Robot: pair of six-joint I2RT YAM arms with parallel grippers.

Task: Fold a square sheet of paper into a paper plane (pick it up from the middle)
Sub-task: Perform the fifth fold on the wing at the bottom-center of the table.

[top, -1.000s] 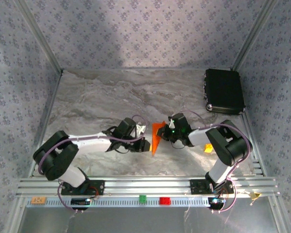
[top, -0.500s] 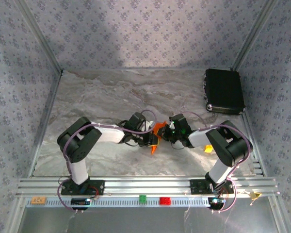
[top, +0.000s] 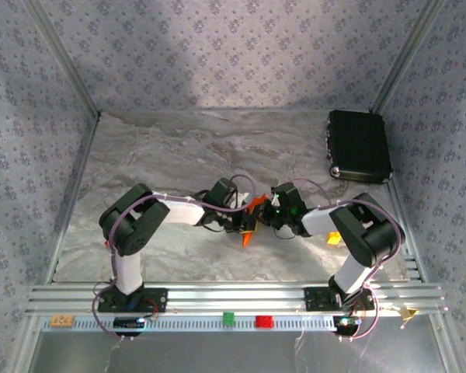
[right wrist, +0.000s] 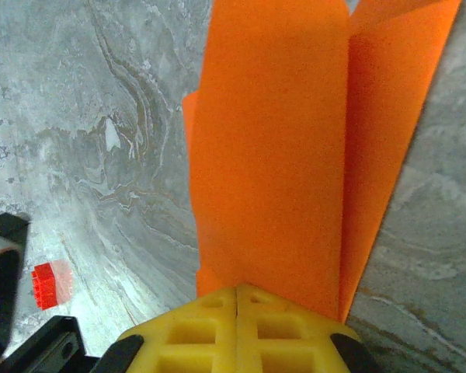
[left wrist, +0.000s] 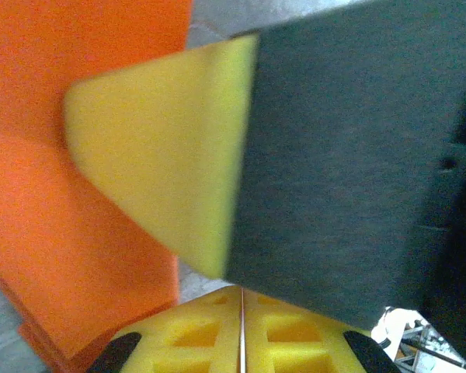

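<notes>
While the right gripper (right wrist: pixel 237 295) clamped the folded paper (right wrist: pixel 272 155), its crease running up the frame, the closed left gripper (top: pixel 245 223) sat just lower left of it

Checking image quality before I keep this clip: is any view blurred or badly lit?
Left wrist view: soft throughout, the orange paper and a yellow-and-grey shape too close to focus. Right wrist view: sharp, marble table evenly lit, a bright patch by the small red block. Top external view: clear, with a dim shadow on the back wall.
</notes>
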